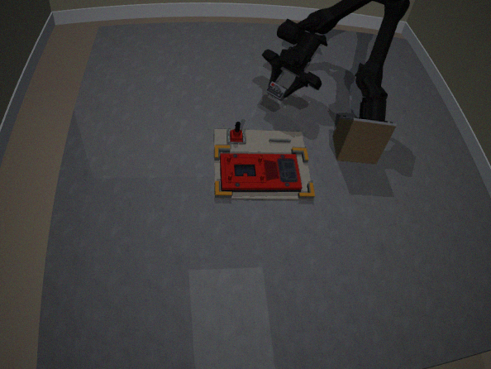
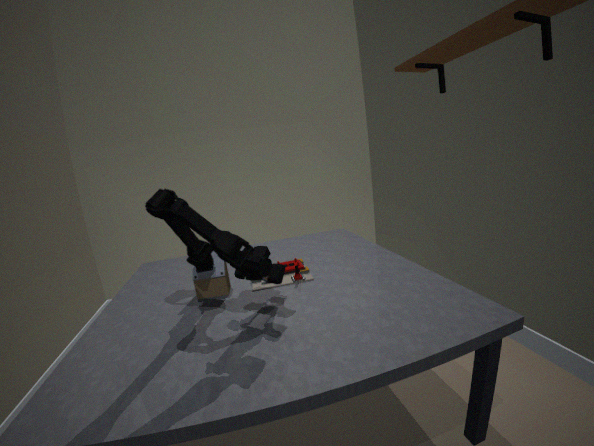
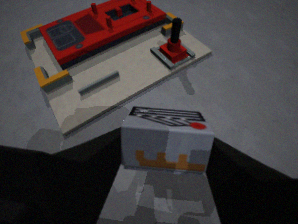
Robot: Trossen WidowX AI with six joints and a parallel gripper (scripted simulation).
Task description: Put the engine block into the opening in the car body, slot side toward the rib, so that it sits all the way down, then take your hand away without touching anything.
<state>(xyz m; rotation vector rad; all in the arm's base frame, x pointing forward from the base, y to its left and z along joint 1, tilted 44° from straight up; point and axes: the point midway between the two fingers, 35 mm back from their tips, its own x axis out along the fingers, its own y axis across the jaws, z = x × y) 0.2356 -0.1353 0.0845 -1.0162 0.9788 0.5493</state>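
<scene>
My gripper is shut on the engine block, a small grey block with a black striped face, a red dot and an orange mark. It hangs above the table, behind and to the right of the car body. The red car body lies flat on a beige board between orange corner brackets. Its dark opening is in the left half in the top view.
A red base with a black upright lever stands on the board's back left corner. A grey bar lies on the board. The arm's tan base block stands right of the board. A pale skirting board rims the room.
</scene>
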